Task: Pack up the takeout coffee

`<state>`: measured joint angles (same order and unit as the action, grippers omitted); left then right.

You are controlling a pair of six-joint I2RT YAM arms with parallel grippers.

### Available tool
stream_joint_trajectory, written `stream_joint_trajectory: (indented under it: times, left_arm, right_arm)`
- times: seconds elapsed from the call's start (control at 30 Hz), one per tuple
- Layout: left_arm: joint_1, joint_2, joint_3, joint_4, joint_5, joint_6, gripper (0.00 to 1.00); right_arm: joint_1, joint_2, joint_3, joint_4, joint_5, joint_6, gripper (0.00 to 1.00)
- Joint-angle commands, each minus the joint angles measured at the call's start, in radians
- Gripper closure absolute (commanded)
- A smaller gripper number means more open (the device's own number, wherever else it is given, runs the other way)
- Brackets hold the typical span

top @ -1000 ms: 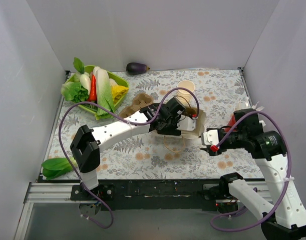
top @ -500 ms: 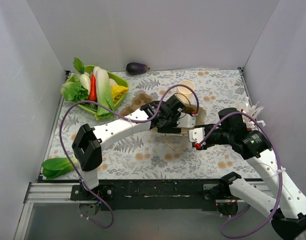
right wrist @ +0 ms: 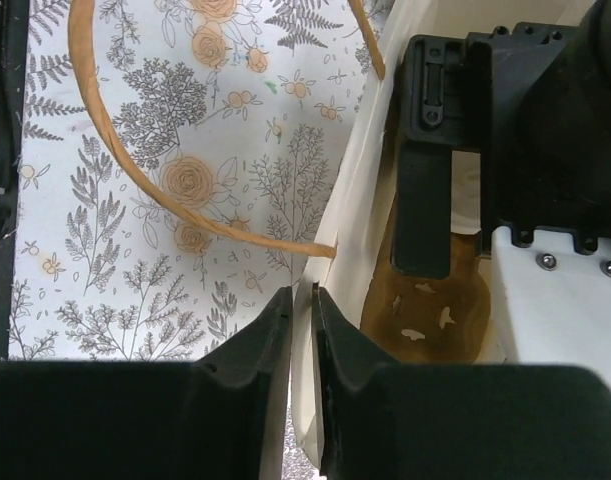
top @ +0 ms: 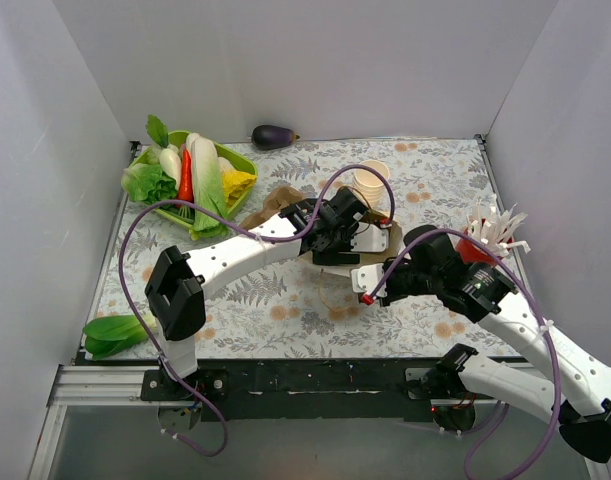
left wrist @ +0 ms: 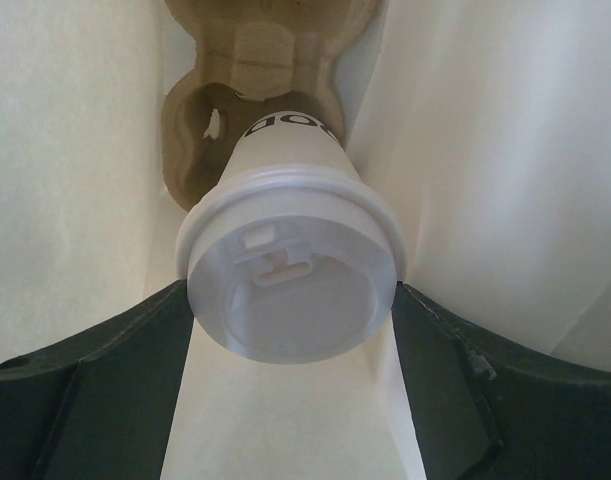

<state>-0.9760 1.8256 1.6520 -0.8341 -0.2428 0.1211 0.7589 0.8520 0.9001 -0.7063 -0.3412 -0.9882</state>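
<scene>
**Left wrist view: lidded cup being steered into the carrier inside the bag**

The takeout coffee [left wrist: 290, 250] is filling the centre of the frame. Its white lid is facing the camera and its printed side is pointing toward the cardboard carrier [left wrist: 260, 60] at the top. The left claw [left wrist: 290, 300] is grasping it, with a dark finger pressing on each side of the lid. That grip is probably lining the cup up with one of the carrier's wells. Its foot is meeting a well's rim, but I cannot tell whether it is seated.

The walls of the paper bag [left wrist: 505, 150] are enclosing cup and carrier on both sides, so the packing is taking place deep inside the bag.

In the right wrist view, the right claw [right wrist: 303, 310] is clenching the bag's edge, and the thin paper is running up between its two fingers at lower centre. My reading is that this pinch is bracing the mouth open and stopping the bag from sliding while the other arm is reaching in.

The bag's brown handle [right wrist: 155, 190] is sticking out in the air above the floral table [right wrist: 105, 120] at the upper left.
</scene>
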Motion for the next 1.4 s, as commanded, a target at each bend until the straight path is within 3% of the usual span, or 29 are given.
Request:
stream_joint_trajectory:
  times: [0.0, 0.2, 0.47, 0.53, 0.8, 1.2, 1.37]
  left_arm:
    - [0.008, -0.018, 0.020, 0.006, 0.010, -0.014, 1.00]
    - [0.010, -0.028, -0.008, 0.020, 0.010, -0.017, 1.00]
    - [0.010, -0.028, -0.004, 0.013, 0.010, -0.028, 1.00]
    - [0.010, -0.029, -0.008, 0.010, 0.008, -0.031, 1.00]
    - [0.010, -0.034, -0.001, 0.001, 0.004, -0.038, 1.00]
    - [0.008, -0.042, 0.006, -0.008, -0.004, -0.046, 1.00]
    - [0.008, -0.043, -0.009, 0.000, -0.001, -0.049, 1.00]
  right_arm:
    - [0.033, -0.004, 0.002, 0.060, 0.086, 0.063, 0.80]
    - [0.066, -0.002, -0.010, 0.085, 0.149, 0.079, 0.65]
    - [0.100, 0.012, -0.033, 0.132, 0.232, 0.069, 0.60]
    - [0.103, 0.015, -0.038, 0.146, 0.248, 0.072, 0.62]
    - [0.106, 0.010, -0.015, 0.127, 0.237, 0.074, 0.98]
    - [0.106, -0.027, 0.051, 0.044, 0.192, 0.097, 0.99]
    - [0.106, -0.021, 0.046, 0.044, 0.194, 0.079, 0.69]
